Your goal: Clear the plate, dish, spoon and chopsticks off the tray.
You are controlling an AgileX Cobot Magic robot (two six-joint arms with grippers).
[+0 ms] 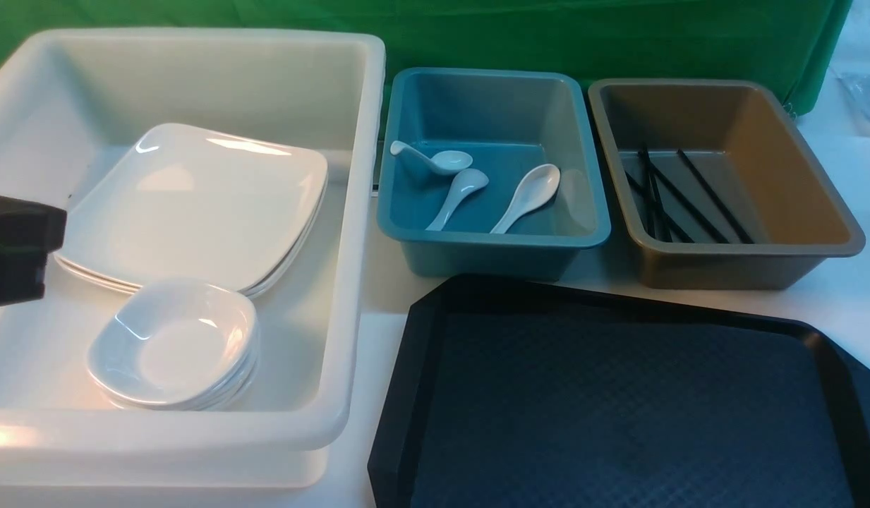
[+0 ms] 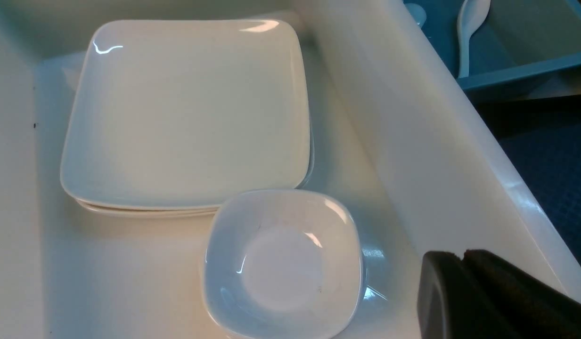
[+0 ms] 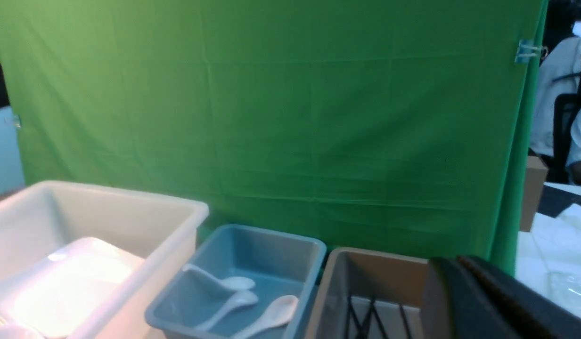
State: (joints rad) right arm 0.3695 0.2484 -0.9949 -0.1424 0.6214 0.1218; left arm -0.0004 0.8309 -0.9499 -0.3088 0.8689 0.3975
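The left gripper (image 1: 15, 243) is hanging over the left side of the white tub (image 1: 357, 212), its jaws pressed together and holding nothing. In the left wrist view its dark fingers (image 2: 483, 296) are sitting closed above the tub floor, near the tub's inner wall and just beside the dish (image 2: 283, 263). The right gripper (image 3: 488, 301) is showing only in its own wrist view, raised and looking level toward the green cloth (image 3: 271, 117), its jaws shut together and empty.

The plate (image 1: 195, 204) is lying on top of a stack in the white tub, with the dish (image 1: 173, 342) stacked just in front, overlapping the stack's near edge. The spoon (image 1: 530, 194) is lying in the blue tub (image 1: 491, 243) beside two other spoons. The chopsticks (image 1: 678, 194) are lying crossed in the brown tub (image 1: 724, 247). The tray (image 1: 618, 409) is sitting bare in front of those two tubs.
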